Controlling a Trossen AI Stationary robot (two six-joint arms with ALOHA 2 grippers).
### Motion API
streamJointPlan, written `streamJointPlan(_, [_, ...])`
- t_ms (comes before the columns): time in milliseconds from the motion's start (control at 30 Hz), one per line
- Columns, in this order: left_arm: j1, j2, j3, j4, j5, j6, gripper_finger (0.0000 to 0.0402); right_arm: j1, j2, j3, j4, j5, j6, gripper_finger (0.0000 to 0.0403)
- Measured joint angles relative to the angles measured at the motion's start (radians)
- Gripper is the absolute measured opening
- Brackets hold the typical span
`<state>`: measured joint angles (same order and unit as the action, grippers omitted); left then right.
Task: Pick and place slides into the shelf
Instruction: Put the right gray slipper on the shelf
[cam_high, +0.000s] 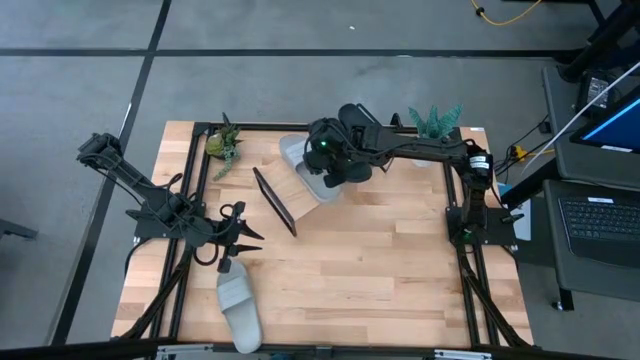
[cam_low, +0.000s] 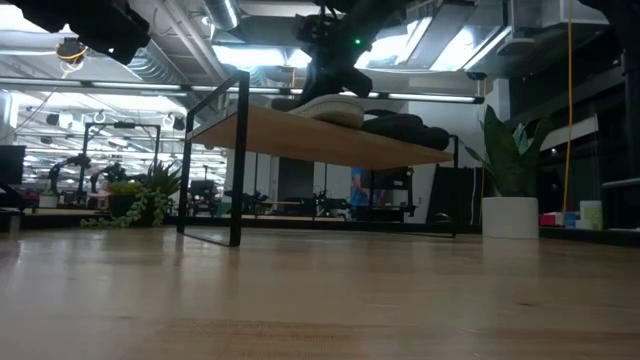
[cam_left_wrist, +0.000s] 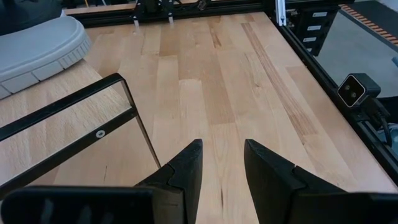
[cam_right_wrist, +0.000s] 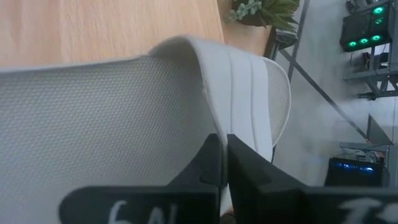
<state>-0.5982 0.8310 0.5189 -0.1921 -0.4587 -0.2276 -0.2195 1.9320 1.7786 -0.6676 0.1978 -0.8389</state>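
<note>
One light grey slide (cam_high: 300, 160) sits around the middle of the shelf, under my right gripper (cam_high: 328, 152), which is shut on it. In the low view this slide (cam_low: 330, 108) rests on the tilted wood shelf board (cam_low: 320, 138), beside two black slides (cam_low: 400, 128). In the high view the black slides (cam_high: 356, 172) are partly hidden by the right arm. A second grey slide (cam_high: 240, 310) lies sole down on the table near the front edge. My left gripper (cam_high: 238, 236) hovers open just beyond it, near the shelf's black frame (cam_high: 275, 202). My right gripper (cam_right_wrist: 222, 163) pinches the grey slide's wide strap (cam_right_wrist: 244, 87) at its edge, where it meets the textured footbed (cam_right_wrist: 93, 112). The fingers come down from above. In the low view the slide's sole lies on the shelf board.
A small plant (cam_high: 224, 142) stands at the table's far left corner and another plant (cam_high: 435, 120) at the far right. The shelf's wire frame (cam_left_wrist: 68, 121) stands close in front of the left gripper (cam_left_wrist: 221, 168). Bare wooden tabletop (cam_high: 380, 260) spreads across the middle and right.
</note>
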Motion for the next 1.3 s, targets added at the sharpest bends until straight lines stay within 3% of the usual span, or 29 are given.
streamJointPlan(1167, [0.000,0.000,0.000,0.000,0.000,-0.002,0.0110,-0.001,-0.046,-0.001,-0.068,0.011,0.059,0.0011])
streamJointPlan(1300, [0.000,0.000,0.000,0.000,0.000,-0.002,0.0110,-0.001,-0.045,-0.001,-0.098,0.011,0.093,0.0031])
